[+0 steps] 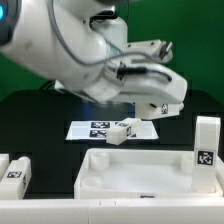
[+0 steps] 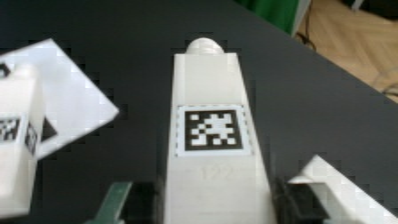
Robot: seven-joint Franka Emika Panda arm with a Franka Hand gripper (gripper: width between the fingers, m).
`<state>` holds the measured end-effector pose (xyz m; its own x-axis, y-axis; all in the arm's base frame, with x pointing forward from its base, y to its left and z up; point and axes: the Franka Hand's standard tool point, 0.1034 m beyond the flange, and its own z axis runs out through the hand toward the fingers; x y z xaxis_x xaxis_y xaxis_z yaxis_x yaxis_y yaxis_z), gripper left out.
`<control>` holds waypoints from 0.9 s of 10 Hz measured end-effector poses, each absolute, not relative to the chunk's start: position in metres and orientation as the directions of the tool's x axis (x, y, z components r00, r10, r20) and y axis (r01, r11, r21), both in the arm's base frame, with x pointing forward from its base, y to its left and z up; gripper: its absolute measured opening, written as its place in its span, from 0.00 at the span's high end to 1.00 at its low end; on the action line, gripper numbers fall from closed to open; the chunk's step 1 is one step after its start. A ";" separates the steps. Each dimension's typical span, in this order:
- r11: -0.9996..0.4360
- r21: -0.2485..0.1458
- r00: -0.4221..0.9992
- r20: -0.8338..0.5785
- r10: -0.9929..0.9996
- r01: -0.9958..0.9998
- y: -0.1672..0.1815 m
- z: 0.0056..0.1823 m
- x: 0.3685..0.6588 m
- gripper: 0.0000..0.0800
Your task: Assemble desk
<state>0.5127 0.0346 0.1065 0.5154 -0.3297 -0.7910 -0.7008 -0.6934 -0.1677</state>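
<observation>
The desk's white tabletop (image 1: 140, 172) lies rim up at the front of the black table. My gripper (image 1: 146, 101) hangs over the table's middle, behind the tabletop, shut on a white leg (image 1: 121, 131) that sits tilted just over the marker board (image 1: 92, 129). In the wrist view the leg (image 2: 215, 110) runs straight out from between my jaws, its square tag facing the camera. A dark finger (image 2: 121, 205) flanks each long side, close against it. My gripper (image 2: 210, 207) is centred on the leg's near end.
Another leg (image 1: 206, 146) stands upright at the exterior view's right, by the tabletop's near right corner. Two more white legs (image 1: 14, 171) lie at the front left. In the wrist view the marker board (image 2: 63, 90) shows beside the held leg, and a tabletop corner (image 2: 331, 186) on the other side.
</observation>
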 end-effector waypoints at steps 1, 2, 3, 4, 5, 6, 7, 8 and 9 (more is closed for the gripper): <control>-0.692 -0.179 0.563 -0.735 -0.379 -0.700 0.036 0.102 0.523 0.65; -0.689 -0.190 0.596 -0.687 -0.416 -0.699 0.037 0.106 0.524 0.64; -0.689 -0.197 0.611 -0.665 -0.429 -0.698 0.036 0.111 0.524 0.64; -0.696 -0.225 0.650 -0.622 -0.436 -0.682 0.023 0.132 0.539 0.64; -0.721 -0.258 0.711 -0.550 -0.438 -0.644 0.011 0.164 0.556 0.64; -0.764 -0.265 0.765 -0.490 -0.419 -0.588 0.009 0.183 0.565 0.64; -0.791 -0.249 0.798 -0.420 -0.431 -0.559 0.018 0.188 0.577 0.64; -0.793 -0.261 0.816 -0.371 -0.444 -0.550 0.024 0.185 0.579 0.64; -0.790 -0.265 0.824 -0.313 -0.472 -0.553 0.021 0.184 0.581 0.64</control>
<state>0.5811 0.0206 0.1840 0.8242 -0.4723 -0.3125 -0.5532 -0.7897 -0.2654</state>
